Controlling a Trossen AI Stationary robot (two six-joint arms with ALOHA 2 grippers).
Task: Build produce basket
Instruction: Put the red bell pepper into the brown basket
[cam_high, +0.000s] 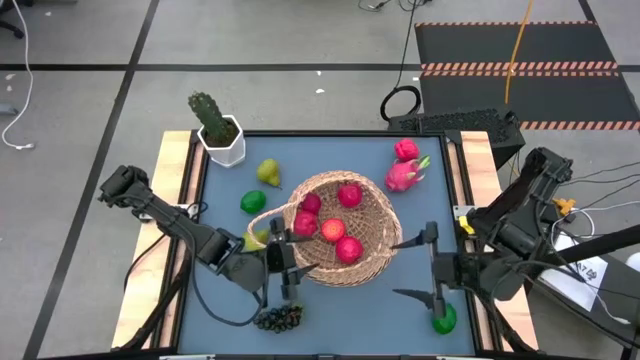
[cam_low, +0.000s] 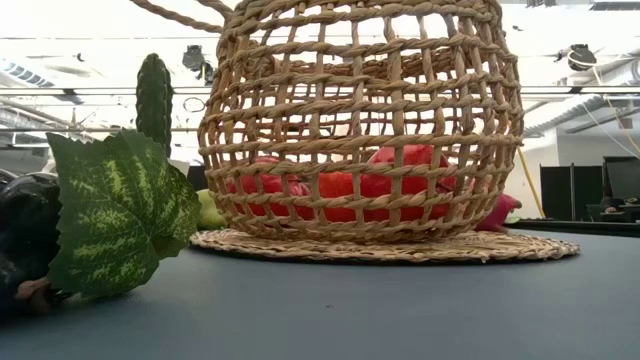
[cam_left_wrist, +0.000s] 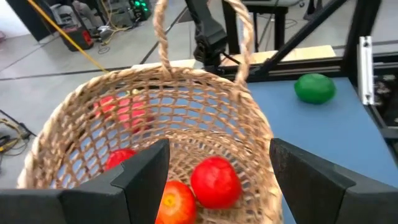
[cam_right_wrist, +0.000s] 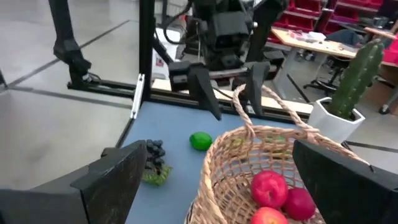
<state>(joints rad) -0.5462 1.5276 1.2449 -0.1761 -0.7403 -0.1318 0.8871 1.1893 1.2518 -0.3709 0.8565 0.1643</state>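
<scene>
The basket (cam_high: 340, 230) stands near the middle of the surface (cam_high: 330, 330). It holds several red apples (cam_high: 333, 229), visible through the weave in the low view.

The left gripper (cam_high: 283, 270) sits at the basket's left rim, on the near side. Its jaws are spread, empty, and above the rim; the left wrist view shows the wicker wall and two apples between the two fingers (cam_left_wrist: 144, 177).

The right gripper (cam_high: 430, 265) sits just beside the basket's right side. Its jaws are spread wide and empty. The right wrist view shows the basket handle and rim ahead, between the fingers (cam_right_wrist: 112, 177).

Produce outside the basket:
- A lime (cam_high: 443, 319) lies near the right gripper, at the near right corner.
- A second lime (cam_high: 253, 201) lies left of the basket.
- A pear (cam_high: 268, 172) lies behind that lime.
- A dragon fruit (cam_high: 404, 176) lies behind the basket on the right, with a smaller pink fruit (cam_high: 405, 150) just beyond it.
- A grape bunch (cam_high: 279, 318) lies at the near edge, close to the left gripper.

A potted cactus (cam_high: 215, 125) stands at the far left corner.
</scene>
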